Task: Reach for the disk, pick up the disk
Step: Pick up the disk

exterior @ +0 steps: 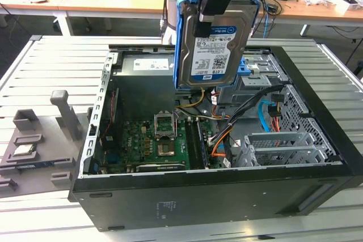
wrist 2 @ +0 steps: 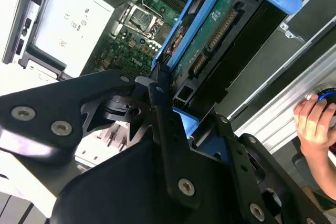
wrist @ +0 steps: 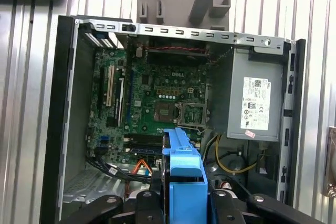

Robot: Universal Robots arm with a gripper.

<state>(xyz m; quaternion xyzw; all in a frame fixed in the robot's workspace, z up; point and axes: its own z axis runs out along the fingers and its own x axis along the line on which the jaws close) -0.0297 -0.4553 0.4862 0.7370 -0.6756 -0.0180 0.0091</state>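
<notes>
Blue-framed disk (exterior: 212, 43) hangs upright in the air over the far side of the open case (exterior: 227, 196), touching nothing below. Gripper (exterior: 218, 4) fingers pinch its top edge. Reach and pick-up both look done.

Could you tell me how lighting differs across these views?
Exterior view: the silver-grey metal disk with blue side frame is evenly lit, without glare. Second wrist view: the table behind the black gripper washes out white. First wrist view: even light.
</notes>
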